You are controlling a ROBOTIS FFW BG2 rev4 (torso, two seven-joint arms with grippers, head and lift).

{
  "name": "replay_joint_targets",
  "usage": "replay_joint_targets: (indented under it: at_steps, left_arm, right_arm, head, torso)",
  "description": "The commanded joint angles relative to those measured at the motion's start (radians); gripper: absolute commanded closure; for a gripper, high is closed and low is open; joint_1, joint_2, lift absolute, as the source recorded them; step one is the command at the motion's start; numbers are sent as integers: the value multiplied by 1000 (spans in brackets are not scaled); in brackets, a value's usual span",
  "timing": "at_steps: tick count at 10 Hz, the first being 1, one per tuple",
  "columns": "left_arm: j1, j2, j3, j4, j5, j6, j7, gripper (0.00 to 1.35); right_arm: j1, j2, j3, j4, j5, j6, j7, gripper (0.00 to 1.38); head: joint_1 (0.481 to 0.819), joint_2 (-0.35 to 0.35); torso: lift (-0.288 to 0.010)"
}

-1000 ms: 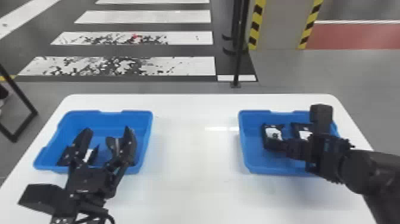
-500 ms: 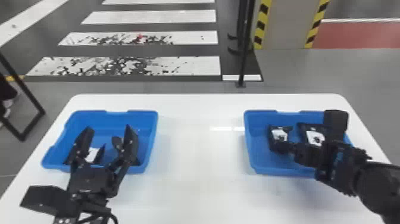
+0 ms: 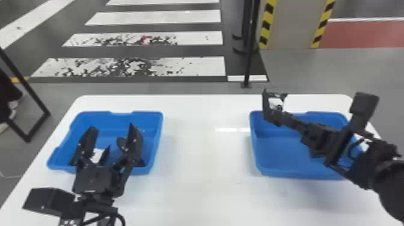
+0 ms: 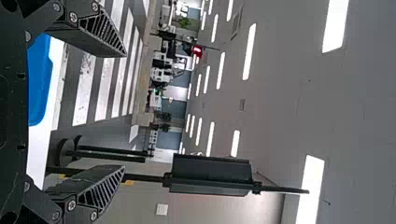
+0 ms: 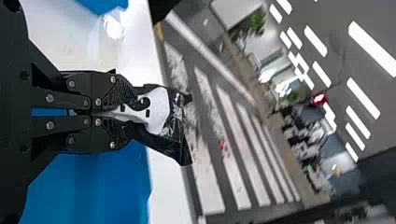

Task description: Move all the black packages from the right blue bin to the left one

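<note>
Clamping one black package (image 3: 276, 103) near the right bin (image 3: 281, 159): the right pincer (image 3: 280, 118).

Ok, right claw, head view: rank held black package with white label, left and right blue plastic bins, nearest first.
1. Black package, in the right claw.
2. Right blue bin, robot's right side.
3. Left blue bin, across the table.

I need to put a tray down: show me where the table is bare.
Bare: the table between left bin and right bin. Crowded: the left bin, with packages inside and the left gripper close by; around the right bin's far side, where the right gripper holds a package.
</note>
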Motion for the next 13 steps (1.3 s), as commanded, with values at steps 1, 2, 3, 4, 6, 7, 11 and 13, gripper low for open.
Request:
replay_joint_targets:
  at_steps: [1,2,3,4,6,7,11,13]
  left_arm:
    - [-11,8,-56,0,108,7,0,202]
    - [-31,17,-100,-2,176,-5,-3,202]
    - [-41,25,-126,-17,218,7,-18,197]
    - [-43,31,-142,-52,250,56,-32,196]
    - [-60,40,-146,-106,268,201,-64,196]
    - [-80,46,-144,-108,238,263,-91,196]
    - [-87,45,-118,-108,158,388,-101,200]
    - [-90,45,-118,-108,148,388,-104,254]
  right_arm:
    - [-133,-41,144,201,-138,-154,134,1119]
    - [-214,-56,232,297,-178,-183,219,1119]
    - [-229,-56,262,297,-196,-183,240,1119]
    - [-246,-61,313,300,-218,-181,266,1119]
    - [-280,-67,461,297,-264,-168,282,1119]
    - [-295,-67,527,285,-268,-158,279,1119]
    - [-329,-72,652,246,-298,-156,254,1119]
    - [-334,-73,676,238,-302,-156,251,1119]
  head:
    - [695,94]
    - [695,133]
    - [695,146]
    - [695,155]
    - [695,182]
    - [695,194]
    - [695,261]
    - [695,285]
  torso:
    - [-140]
    - [-140]
    - [-140]
    - [-140]
    - [-140]
    - [-140]
    - [-140]
    - [-140]
